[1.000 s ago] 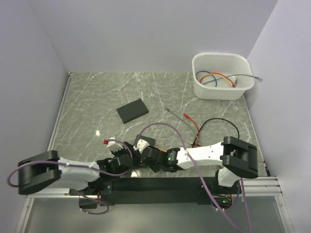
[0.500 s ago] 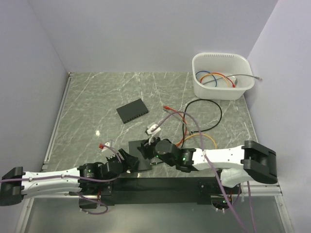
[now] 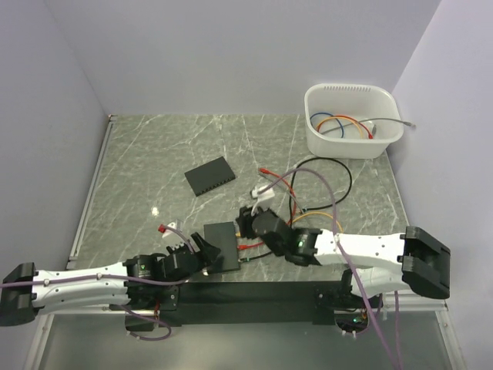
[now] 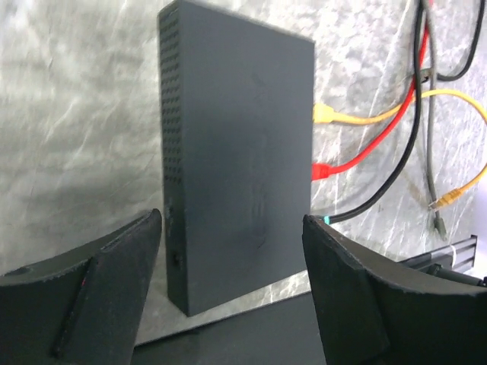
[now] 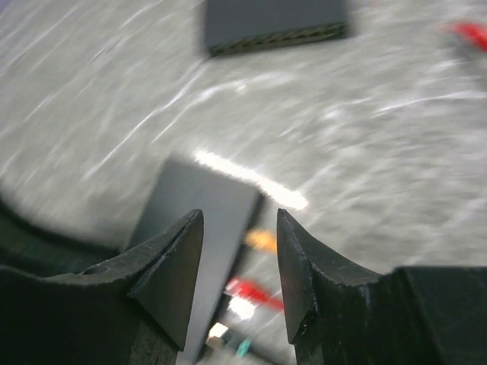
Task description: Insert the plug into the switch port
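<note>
The dark switch [image 4: 236, 152] lies flat at lower centre of the top view, close to the table's [image 3: 154, 154] near edge, with bare marble open to the upper left. A red plug [image 4: 319, 170] and a yellow plug [image 4: 323, 114] meet its right side; whether they are seated I cannot tell. The left gripper [image 4: 230, 228] is spread wide astride the switch's near end. The right gripper [image 5: 240, 228], narrowly parted and empty, hangs over the plug side.

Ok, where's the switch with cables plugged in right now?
Top view: the switch lies by the table's near edge, between the left end effector and right end effector, with the red plug and yellow plug on its right side.
</note>
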Motion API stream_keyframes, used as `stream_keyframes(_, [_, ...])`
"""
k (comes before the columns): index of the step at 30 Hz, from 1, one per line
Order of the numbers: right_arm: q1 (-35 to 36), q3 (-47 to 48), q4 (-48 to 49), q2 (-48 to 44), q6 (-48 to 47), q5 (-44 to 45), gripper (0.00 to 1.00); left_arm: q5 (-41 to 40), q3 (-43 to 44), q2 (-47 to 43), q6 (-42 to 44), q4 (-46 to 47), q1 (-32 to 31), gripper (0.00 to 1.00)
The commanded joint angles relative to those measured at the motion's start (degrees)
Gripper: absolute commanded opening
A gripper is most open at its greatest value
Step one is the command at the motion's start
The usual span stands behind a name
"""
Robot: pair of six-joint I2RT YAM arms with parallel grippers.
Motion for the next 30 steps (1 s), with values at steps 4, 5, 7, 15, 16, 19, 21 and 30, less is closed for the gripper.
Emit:
stream_keyframes(4, [-14.72, 5.28, -8.85, -1.23, 4.2, -6.94, 0.51, 4.77, 1.22, -0.15, 12.18, 8.44, 9.63, 0.82])
stream_keyframes(5, [-15.78, 6.85, -9.03, -0.88, 3.5, -7.83, 0.51, 6.98, 0.86, -0.33, 14.11, 9.95, 14.88, 0.82])
stream_keyframes(7, [-17.72, 9.05, -12.62, 1.92, 3.06, -8.89, 0.51, 13.29, -0.1, 0.8, 18.95, 13.37, 19.91, 0.82])
stream_keyframes(15, [-19.04, 6.0, -10.98, 9.66, 8.67, -17.32, 0.49, 27.39, 1.38, 16.53, 25.91, 30.16, 32.33, 0.76])
stream_keyframes(16, [-18.95, 4.95, -9.75, 9.93, 9.55, -17.68, 0.49, 28.26, 1.56, 18.89, 25.99, 31.57, 32.33, 0.74])
stream_keyframes(19, [-18.95, 1.17, -9.56, 10.81, 12.1, -19.0, 0.48, 30.9, 1.56, 22.41, 25.91, 36.5, 32.33, 0.72])
stream_keyframes(21, [-18.95, 0.19, -9.56, 11.33, 13.6, -19.79, 0.48, 32.05, 1.91, 23.83, 25.99, 38.08, 32.33, 0.72])
stream_keyframes(30, [-16.58, -6.57, -10.0, 8.35, 20.54, -23.22, 0.47, 35.04, 3.49, 31.3, 26.52, 44.33, 32.07, 0.69])
